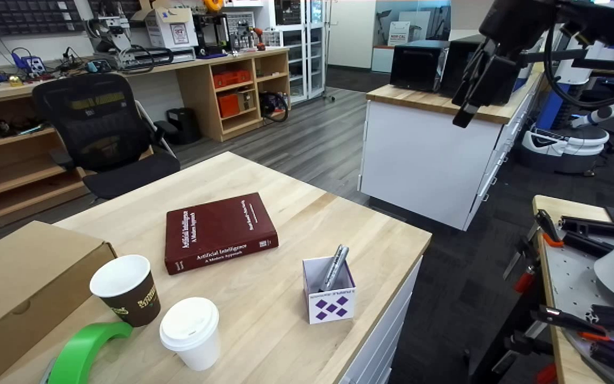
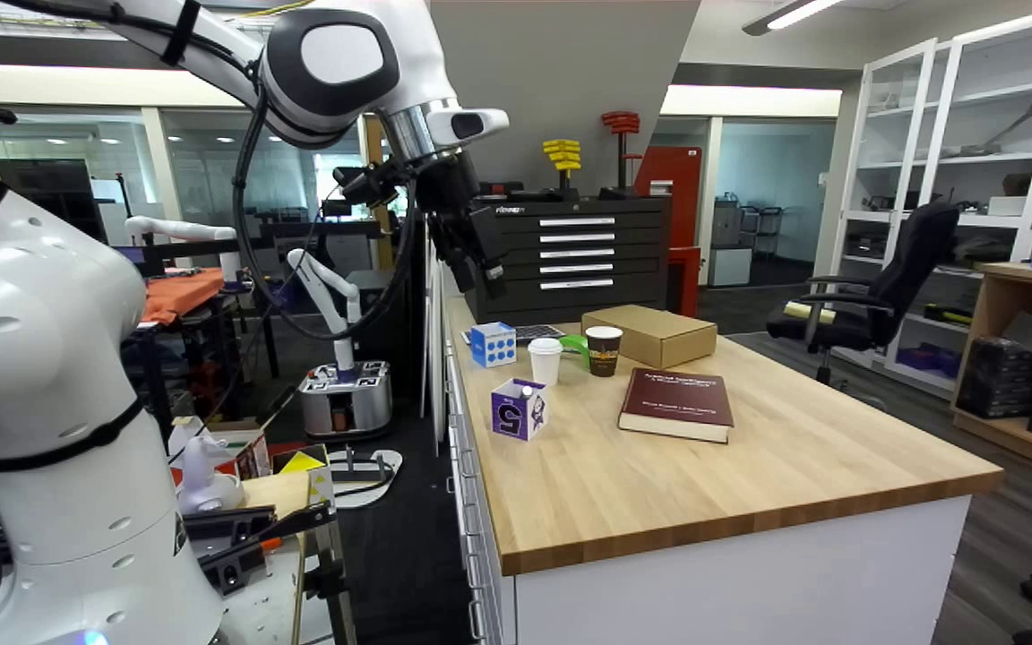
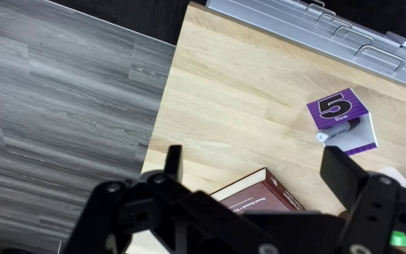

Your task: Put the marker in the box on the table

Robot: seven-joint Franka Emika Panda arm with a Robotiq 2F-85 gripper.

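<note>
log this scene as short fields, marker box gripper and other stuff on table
box: white and purple, open top up, on the table
marker: tilted inside the box, upper end sticking out
gripper: open, apart from the marker
also on table: maroon book, white lidded cup, dark cup, cardboard box, green object, blue-white box
task: marker in box, looks done

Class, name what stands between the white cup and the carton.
The brown cup and green arch lie between the white cup and carton, as an exterior view shows.
</note>
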